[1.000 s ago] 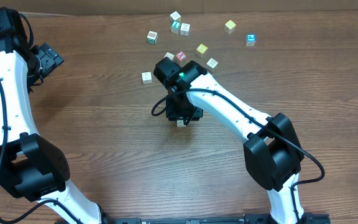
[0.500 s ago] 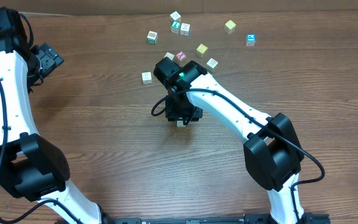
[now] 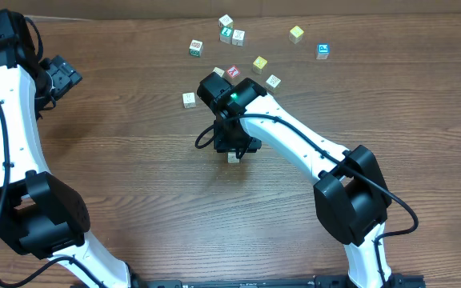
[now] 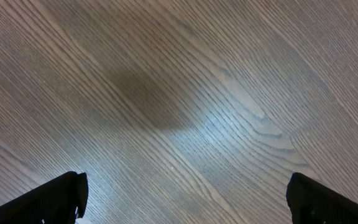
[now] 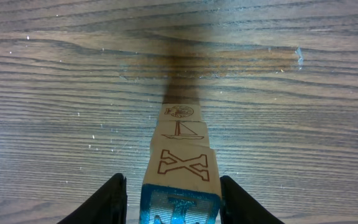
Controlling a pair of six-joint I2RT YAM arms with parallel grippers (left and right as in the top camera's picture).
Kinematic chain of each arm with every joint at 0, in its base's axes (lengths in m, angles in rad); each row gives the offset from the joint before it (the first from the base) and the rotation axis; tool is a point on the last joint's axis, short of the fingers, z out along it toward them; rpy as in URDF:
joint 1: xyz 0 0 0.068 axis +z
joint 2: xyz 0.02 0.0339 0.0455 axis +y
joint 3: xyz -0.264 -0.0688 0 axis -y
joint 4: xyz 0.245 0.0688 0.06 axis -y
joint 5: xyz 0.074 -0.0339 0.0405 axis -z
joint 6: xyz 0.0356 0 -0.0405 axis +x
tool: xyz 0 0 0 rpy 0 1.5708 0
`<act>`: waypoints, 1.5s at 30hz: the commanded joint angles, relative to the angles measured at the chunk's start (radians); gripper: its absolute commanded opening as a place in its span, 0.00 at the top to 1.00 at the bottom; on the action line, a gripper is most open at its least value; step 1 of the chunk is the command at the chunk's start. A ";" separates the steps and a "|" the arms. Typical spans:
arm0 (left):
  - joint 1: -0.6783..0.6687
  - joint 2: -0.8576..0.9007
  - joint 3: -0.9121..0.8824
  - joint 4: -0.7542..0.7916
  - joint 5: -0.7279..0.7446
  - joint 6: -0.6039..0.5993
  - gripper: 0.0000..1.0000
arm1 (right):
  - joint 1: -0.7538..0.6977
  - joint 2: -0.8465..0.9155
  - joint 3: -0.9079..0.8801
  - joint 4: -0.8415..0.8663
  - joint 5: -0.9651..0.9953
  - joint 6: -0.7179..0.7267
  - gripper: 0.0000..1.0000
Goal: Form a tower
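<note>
The right fingers are flanking the top cube of the tower; clamped or not, cannot tell. The left fingers are hanging splayed above the surface.

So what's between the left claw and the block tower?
Mostly bare table runs from the left gripper to the tower, by the overhead view; the loose cubes sit off that line. Only the right arm's black cable loops beside the tower.
</note>
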 commanded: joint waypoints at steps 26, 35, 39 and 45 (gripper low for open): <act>-0.005 -0.002 0.001 0.001 -0.005 0.005 0.00 | -0.002 -0.011 -0.006 -0.008 0.016 -0.034 0.61; -0.005 -0.002 0.001 0.001 -0.005 0.005 0.00 | -0.002 -0.011 -0.006 0.000 0.017 -0.034 0.69; -0.005 -0.002 0.001 0.001 -0.005 0.005 0.00 | -0.002 -0.011 -0.006 0.000 0.017 -0.034 0.71; -0.005 -0.002 0.001 0.001 -0.005 0.005 0.00 | -0.002 -0.011 -0.006 -0.001 0.016 -0.034 0.67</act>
